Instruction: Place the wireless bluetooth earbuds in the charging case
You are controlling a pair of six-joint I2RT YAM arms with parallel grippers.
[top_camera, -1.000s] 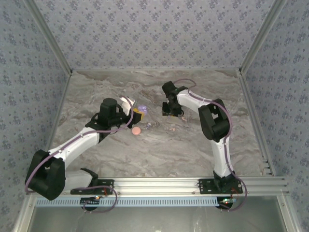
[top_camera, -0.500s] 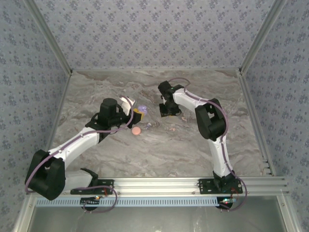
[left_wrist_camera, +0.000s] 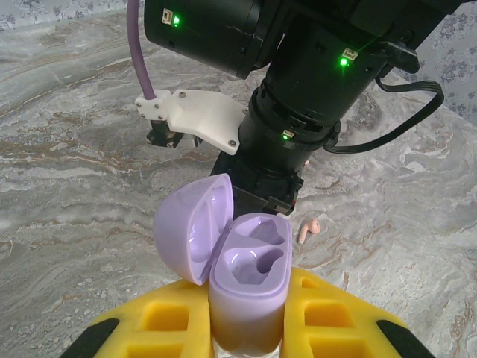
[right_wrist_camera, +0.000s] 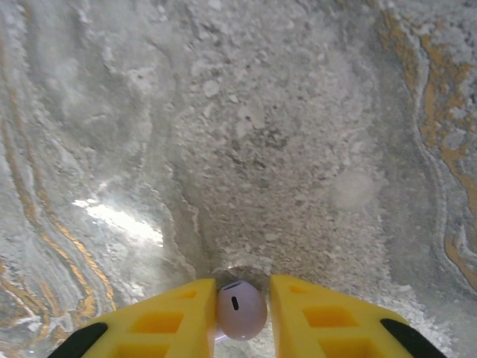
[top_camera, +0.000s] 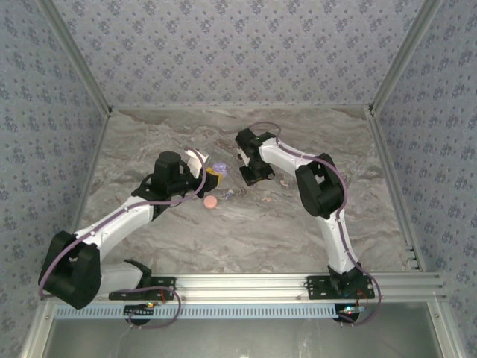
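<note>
The lilac charging case (left_wrist_camera: 250, 261) is gripped upright in the closed left pincer (left_wrist_camera: 250, 328), its lid (left_wrist_camera: 190, 224) swung back to one side so that both empty wells are offered upward and held steady for loading. A lilac earbud (right_wrist_camera: 240, 312) lies on the marbled worktop between the fingers of the right pincer (right_wrist_camera: 241, 294), not yet closed upon it, and the right arm (left_wrist_camera: 298, 104) is seen just beyond the case, a placing judged to serve the carry toward a well. A pink earbud (left_wrist_camera: 308, 230) lies on the worktop just past the case, and a pink round case (top_camera: 211, 201) near by, both apart from either pincer.
</note>
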